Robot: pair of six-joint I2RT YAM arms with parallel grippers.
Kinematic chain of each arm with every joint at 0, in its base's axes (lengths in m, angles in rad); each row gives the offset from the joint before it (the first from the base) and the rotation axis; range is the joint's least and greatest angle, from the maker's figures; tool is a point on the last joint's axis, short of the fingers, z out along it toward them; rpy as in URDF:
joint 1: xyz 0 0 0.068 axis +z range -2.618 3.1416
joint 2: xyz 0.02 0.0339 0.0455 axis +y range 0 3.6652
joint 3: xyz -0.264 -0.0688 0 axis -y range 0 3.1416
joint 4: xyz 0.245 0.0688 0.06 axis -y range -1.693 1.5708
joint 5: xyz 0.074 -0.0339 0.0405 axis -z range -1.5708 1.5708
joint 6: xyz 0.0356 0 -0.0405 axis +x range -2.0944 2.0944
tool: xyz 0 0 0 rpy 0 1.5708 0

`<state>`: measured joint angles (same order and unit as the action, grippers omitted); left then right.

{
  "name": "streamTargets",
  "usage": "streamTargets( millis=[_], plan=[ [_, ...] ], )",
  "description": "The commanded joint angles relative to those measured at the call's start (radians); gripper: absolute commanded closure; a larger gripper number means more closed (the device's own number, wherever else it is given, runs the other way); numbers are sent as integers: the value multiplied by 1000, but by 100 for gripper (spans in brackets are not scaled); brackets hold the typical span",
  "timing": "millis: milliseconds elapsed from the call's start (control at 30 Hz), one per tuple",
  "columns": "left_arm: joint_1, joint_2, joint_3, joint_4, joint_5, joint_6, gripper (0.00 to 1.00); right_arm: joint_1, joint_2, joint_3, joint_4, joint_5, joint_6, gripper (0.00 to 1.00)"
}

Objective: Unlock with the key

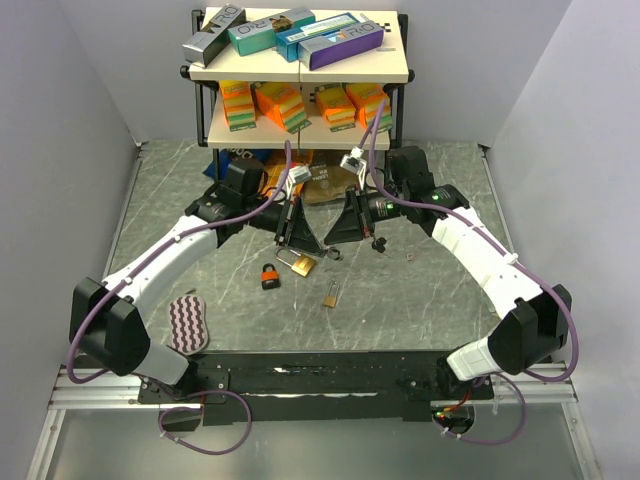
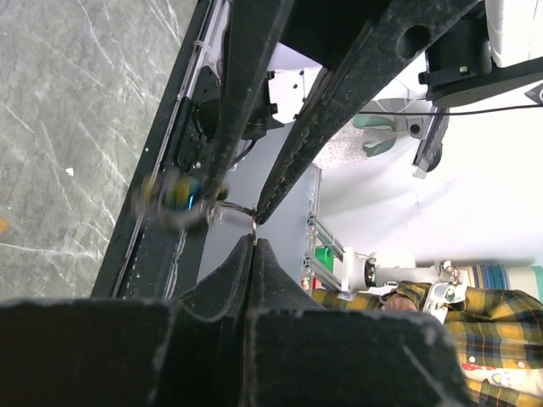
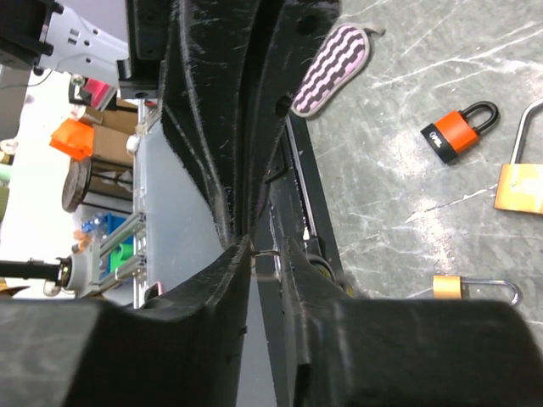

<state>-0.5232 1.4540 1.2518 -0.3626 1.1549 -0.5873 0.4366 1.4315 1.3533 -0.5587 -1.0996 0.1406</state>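
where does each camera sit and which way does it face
top external: above and behind the robot, looking down on the table toward the shelf; left arm and right arm show
left wrist: on the left arm, facing across the table's near edge into the room; left gripper at the bottom, fingers shut
right wrist: on the right arm, facing over the table toward its near edge; right gripper at the bottom
shared: top external and right wrist both show the orange padlock and the striped pad
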Motion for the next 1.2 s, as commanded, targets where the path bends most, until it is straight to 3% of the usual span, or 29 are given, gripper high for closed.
streamTargets(
  millis=[0,433,500,600,667,700,767,800,867,967,1167],
  plan=[
    [-4,-27,9,54,28,-6,99,8,-2,7,17,-25,-22,75],
    [-4,-29,6,77,-1,-19,99,37,41,61,-58,-103,-71,91],
    [-4,-29,8,77,-7,-19,99,47,49,75,-75,-103,-84,99],
    [-4,-27,6,85,-33,-28,99,48,49,69,-67,-105,-75,100],
    [-3,-32,-3,112,-76,-51,90,47,37,61,-41,-86,-56,100],
    [-3,-37,-6,123,-93,-61,72,41,29,44,-18,-60,-20,100],
    [0,-44,-14,164,-150,-89,57,30,-6,14,93,-51,34,100],
    [3,-55,-17,183,-170,-100,43,13,-22,-26,142,-34,107,100],
    [8,-72,-32,255,-207,-143,29,2,-63,-68,262,-14,186,100],
    [11,-93,-58,338,-254,-193,23,-1,-103,-101,371,35,264,100],
    [11,-167,-110,447,-447,-285,23,-6,-184,-168,594,180,419,100]
  ],
)
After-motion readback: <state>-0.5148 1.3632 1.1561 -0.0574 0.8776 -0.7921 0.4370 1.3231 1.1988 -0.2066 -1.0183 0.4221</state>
